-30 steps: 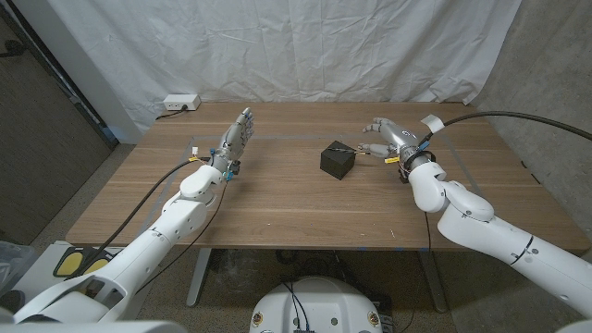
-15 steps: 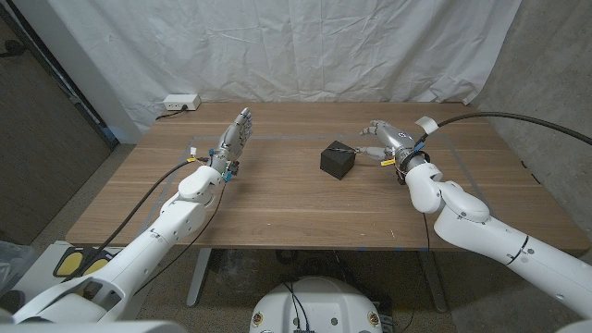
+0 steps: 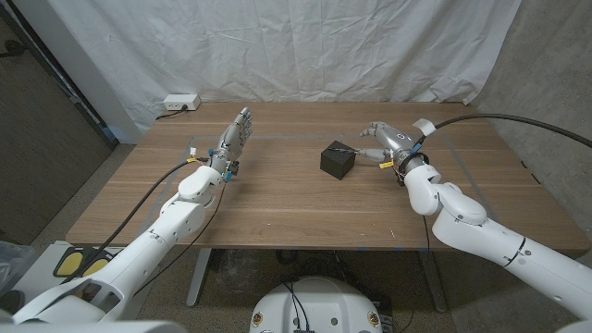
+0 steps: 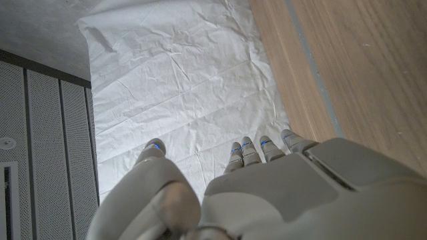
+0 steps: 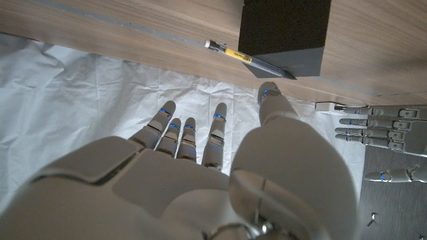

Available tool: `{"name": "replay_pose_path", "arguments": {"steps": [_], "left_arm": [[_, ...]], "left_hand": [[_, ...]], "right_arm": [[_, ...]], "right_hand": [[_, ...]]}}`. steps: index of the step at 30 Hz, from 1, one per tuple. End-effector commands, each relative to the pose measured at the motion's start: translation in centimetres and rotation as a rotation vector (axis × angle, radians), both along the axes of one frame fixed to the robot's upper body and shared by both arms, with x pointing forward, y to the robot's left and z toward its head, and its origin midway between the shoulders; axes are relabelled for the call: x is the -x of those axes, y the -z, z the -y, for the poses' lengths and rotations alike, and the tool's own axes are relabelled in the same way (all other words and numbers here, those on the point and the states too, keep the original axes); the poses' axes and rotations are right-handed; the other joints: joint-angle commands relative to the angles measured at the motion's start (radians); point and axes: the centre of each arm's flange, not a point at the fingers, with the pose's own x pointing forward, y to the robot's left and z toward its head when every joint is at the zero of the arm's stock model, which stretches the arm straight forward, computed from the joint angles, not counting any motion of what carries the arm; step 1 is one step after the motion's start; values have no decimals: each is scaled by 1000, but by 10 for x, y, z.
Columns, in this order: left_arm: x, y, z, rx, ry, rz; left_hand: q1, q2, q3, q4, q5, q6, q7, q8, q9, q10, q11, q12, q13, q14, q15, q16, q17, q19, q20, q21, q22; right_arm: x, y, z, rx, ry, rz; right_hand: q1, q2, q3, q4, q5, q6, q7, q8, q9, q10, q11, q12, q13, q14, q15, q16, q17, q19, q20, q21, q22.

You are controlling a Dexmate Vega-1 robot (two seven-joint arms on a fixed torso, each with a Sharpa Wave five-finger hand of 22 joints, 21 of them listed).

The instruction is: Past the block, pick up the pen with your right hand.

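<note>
Two hands are seen over the wooden table point(image 3: 277, 199) in the head view. At the left of centre, the left hand point(image 3: 235, 139) is held up with its fingers straight and apart, and nothing is grasped in it. A white power strip point(image 3: 180, 103) lies at the table's far edge, in the upper left. In the middle of the frame stands the black block point(image 3: 338, 161), and the pen point(image 3: 344, 148) is made out as a thin line at the block's far top corner, lying in plain view across the top. To the right of the block, the right hand point(image 3: 387, 140) is seen with its fingers loosely spread and nothing gripped; it lies near the pen but apart from it.

For the reach to be done well, the right hand would likely have to be carried to the pen's end jutting out at the block's right side without the block being knocked, then lowered so that the fingertips can be closed across the pen's shaft. A pinch at the exposed end seems the safer choice, since the other end rests on top of the block.

In the right wrist view the pen point(image 5: 247, 59) is shown as slim, with a yellow band near a pale tip and a dark remainder running over the block's point(image 5: 283, 30) top.
</note>
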Motion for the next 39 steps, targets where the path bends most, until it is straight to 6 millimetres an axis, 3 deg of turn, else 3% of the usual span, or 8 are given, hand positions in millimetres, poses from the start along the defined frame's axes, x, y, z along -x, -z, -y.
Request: {"name": "replay_pose_path", "arguments": {"steps": [1,39], "left_arm": [[-3,-1,2,5,0,-4],[-3,-1,1,-2,-1,-4]], "left_hand": [[10,-2,-4,1,-2,1,6,-3,5,-4,-4,0,5,-8,-22,3,4,-10,-74,0,5],[13,4,-10,3,-3,4,7,-2,5,-4,-4,0,5,-8,-23,3,4,-10,-72,1,5]], "right_arm": [[-4,5,1,25,46,24],[-16,19,-4,49,62,6]], "right_hand": [[13,4,-4,0,6,1,7,3,4,6,-9,3,3,12,-1,6,1,13,1,-3,5],[32,20,-13,12,22,39,-9,22,22,25,-21,14,4,33,-16,10,1,38,-5,-13,7]]}}
